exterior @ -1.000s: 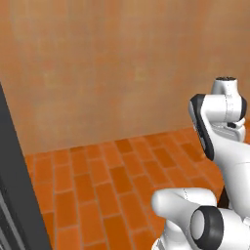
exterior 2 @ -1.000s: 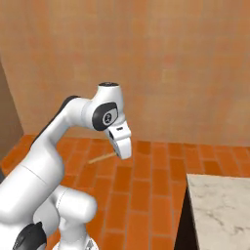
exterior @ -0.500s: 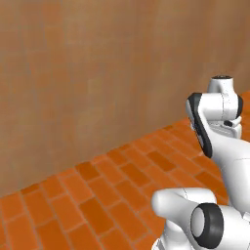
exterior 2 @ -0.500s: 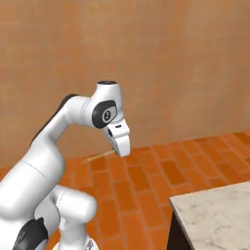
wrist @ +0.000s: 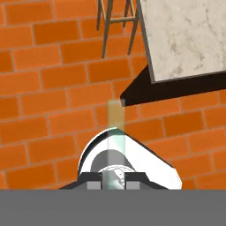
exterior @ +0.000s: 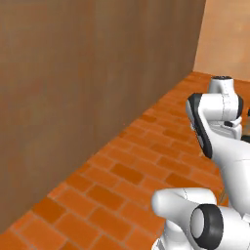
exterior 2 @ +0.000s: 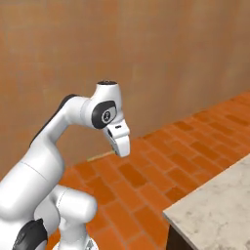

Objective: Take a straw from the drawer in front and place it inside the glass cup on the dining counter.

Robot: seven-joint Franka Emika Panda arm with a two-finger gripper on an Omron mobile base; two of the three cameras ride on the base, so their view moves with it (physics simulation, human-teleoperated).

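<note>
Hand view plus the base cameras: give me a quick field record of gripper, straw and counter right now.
gripper: shut on the straw
straw: pale thin stick held between the fingertips, pointing away from the hand over the brick floor
dining counter: marbled corner at lower right of the right base view, apart from the gripper
stool: wooden legs beside the counter edge
glass cup: not located

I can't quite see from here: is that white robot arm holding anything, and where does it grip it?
The gripper pinches a thin, pale, see-through straw at its lower end.

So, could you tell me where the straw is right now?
The straw is pinched in the shut tool, sticking out over the brick floor near the dining counter corner.
</note>
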